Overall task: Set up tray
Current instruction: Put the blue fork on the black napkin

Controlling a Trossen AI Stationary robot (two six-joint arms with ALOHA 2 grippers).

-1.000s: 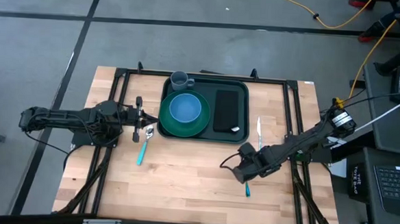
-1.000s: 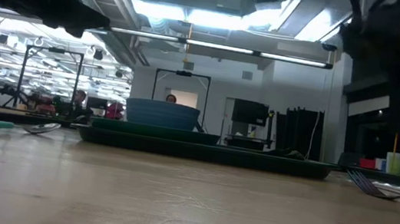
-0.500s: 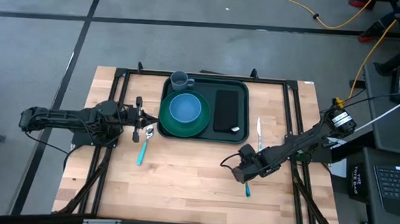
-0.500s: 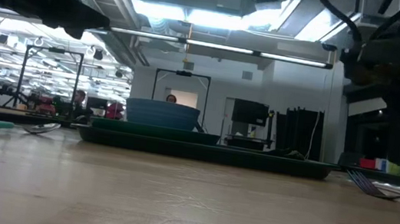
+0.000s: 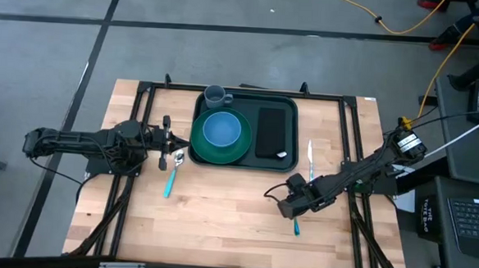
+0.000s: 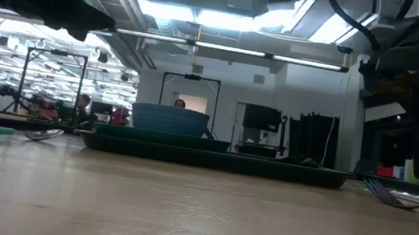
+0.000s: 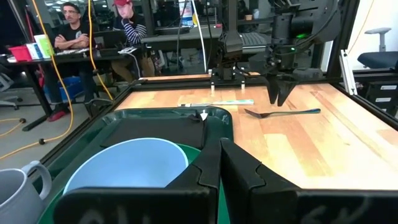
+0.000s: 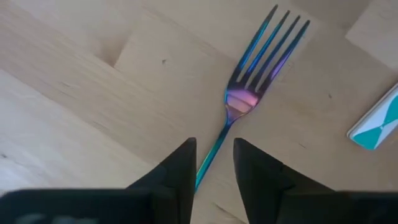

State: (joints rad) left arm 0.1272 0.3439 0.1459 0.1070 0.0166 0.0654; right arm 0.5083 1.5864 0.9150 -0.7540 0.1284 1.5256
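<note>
The dark green tray point(image 5: 289, 104) lies at the table's far middle. It holds a green plate point(image 5: 222, 154) with a blue bowl point(image 5: 221, 129), a grey mug point(image 5: 216, 94) and a flat black rectangle point(image 5: 271, 133). A fork point(image 8: 249, 93) with iridescent tines lies flat on the wood right of the tray. My right gripper point(image 8: 214, 144) is open and points down, one finger on each side of the fork's thin handle. It also shows in the high view point(image 5: 279, 198). My left gripper point(image 5: 179, 139) is shut and empty at the tray's left edge, above a teal-handled spoon point(image 5: 172, 170).
A white knife point(image 5: 310, 158) lies on the wood right of the tray. A black frame runs along the table's edges point(image 5: 143, 88). Bare wood fills the near half of the table point(image 5: 218, 223). People sit at desks beyond the table point(image 7: 74, 31).
My right arm has shifted slightly over the fork. The fork, the spoon and the tray's things lie where they were.
</note>
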